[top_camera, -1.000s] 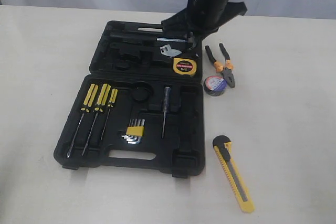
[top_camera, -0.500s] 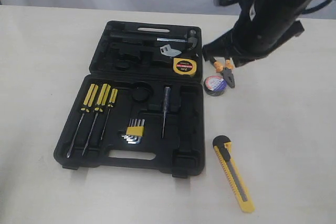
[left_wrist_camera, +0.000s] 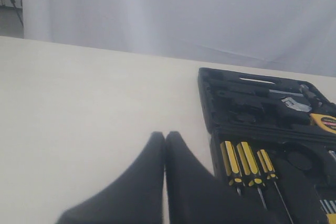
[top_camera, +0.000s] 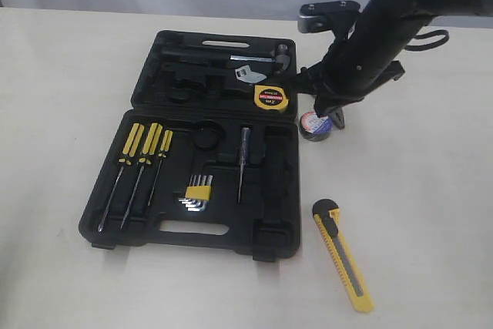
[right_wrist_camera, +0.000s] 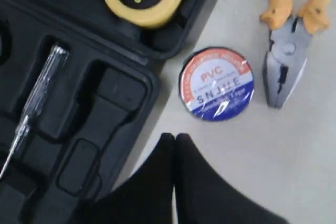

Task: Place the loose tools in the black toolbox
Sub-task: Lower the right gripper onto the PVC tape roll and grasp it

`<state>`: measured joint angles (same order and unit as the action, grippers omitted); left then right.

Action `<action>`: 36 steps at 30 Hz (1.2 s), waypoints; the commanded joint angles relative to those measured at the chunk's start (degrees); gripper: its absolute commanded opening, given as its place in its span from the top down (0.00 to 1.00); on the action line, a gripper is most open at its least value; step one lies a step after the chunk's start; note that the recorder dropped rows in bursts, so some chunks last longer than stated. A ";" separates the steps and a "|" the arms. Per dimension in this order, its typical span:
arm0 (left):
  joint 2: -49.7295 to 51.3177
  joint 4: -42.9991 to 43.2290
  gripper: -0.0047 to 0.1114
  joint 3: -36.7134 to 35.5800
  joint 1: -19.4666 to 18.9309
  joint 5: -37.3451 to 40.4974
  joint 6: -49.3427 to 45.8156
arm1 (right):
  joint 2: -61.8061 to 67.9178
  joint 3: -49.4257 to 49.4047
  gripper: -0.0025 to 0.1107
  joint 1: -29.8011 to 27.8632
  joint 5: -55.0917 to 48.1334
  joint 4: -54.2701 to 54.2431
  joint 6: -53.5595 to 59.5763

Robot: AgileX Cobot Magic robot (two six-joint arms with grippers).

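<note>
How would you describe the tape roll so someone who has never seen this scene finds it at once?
Find the open black toolbox on the table. Just outside its right edge, beside the pliers, lies the tape roll. It alone is a dark ring with a PVC label.

I seem to be in a lab-style test setup, not a home: a plain cream surface (top_camera: 69, 75), a white curtain (left_wrist_camera: 184, 14) hung behind it, a black toolbox (top_camera: 266, 190) lying open on top.
</note>
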<state>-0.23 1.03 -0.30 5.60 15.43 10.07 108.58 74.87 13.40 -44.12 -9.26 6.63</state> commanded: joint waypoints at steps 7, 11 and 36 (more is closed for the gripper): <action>0.23 -0.25 0.96 0.30 0.33 0.08 -0.02 | 3.18 3.04 0.66 -1.94 0.09 5.76 7.15; 0.23 -0.25 0.96 0.30 0.33 0.08 -0.02 | 4.29 3.04 0.36 -1.94 0.51 5.64 9.62; 0.23 -0.25 0.96 0.30 0.33 0.08 -0.02 | 6.42 3.04 0.39 -1.80 3.34 3.00 25.86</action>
<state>-0.23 1.03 -0.30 5.60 15.43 10.07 114.98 77.51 11.61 -41.15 -6.12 31.69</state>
